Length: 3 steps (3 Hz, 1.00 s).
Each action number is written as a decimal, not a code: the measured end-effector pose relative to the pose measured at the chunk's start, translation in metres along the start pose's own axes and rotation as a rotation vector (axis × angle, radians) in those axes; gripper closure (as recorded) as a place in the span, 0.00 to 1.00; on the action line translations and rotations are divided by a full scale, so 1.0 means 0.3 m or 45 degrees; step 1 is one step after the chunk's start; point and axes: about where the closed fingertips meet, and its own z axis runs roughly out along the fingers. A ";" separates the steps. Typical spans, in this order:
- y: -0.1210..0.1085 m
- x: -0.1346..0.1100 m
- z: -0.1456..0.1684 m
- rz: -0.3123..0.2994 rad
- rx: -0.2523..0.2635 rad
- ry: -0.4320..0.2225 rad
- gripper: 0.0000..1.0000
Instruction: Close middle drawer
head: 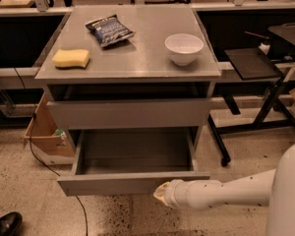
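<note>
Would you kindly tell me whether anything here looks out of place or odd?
Only the middle drawer stands out: it is pulled far forward from the cabinet, while the drawer above sits nearly shut. The hand is low at its front panel, right of centre. Nothing looks spilled or damaged.

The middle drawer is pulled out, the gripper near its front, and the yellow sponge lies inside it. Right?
No. In the camera view the middle drawer is empty; the yellow sponge lies on the cabinet top. The gripper is near the drawer's front.
</note>
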 end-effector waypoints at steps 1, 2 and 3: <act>-0.106 -0.021 0.027 -0.009 0.059 -0.004 1.00; -0.106 -0.021 0.028 -0.009 0.060 -0.004 1.00; -0.139 0.001 0.042 0.003 0.088 -0.003 1.00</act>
